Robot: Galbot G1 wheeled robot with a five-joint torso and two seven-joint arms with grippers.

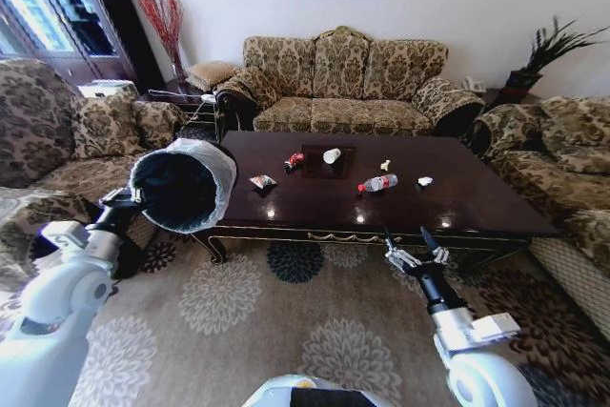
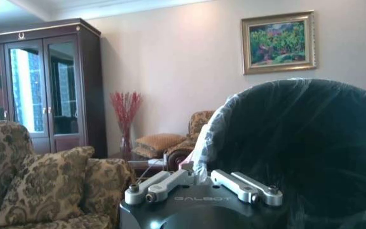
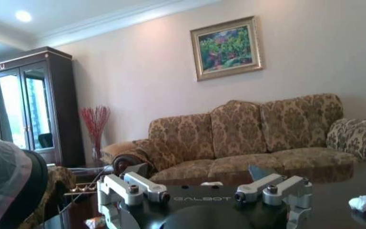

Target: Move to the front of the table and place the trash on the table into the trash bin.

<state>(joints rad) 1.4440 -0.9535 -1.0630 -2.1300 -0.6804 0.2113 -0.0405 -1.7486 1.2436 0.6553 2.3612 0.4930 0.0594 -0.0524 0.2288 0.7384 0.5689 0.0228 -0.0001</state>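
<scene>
Trash lies near the middle of the table (image 1: 477, 199): a bottle (image 1: 379, 182), a white cup (image 1: 331, 155), a red wrapper (image 1: 294, 160), a snack packet (image 1: 262, 181) and paper bits (image 1: 424, 181). The left gripper (image 1: 122, 199) holds the trash bin (image 1: 183, 184) tipped up by the table's left end; the left wrist view shows its black inside. The right gripper (image 1: 413, 242) hangs wide open at the front edge.

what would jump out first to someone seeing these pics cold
The trash bin, held up tilted by the left gripper beside the table's left end. Then the trash: a bottle and cup on the dark glossy top, with the right gripper open at its front edge.
</scene>
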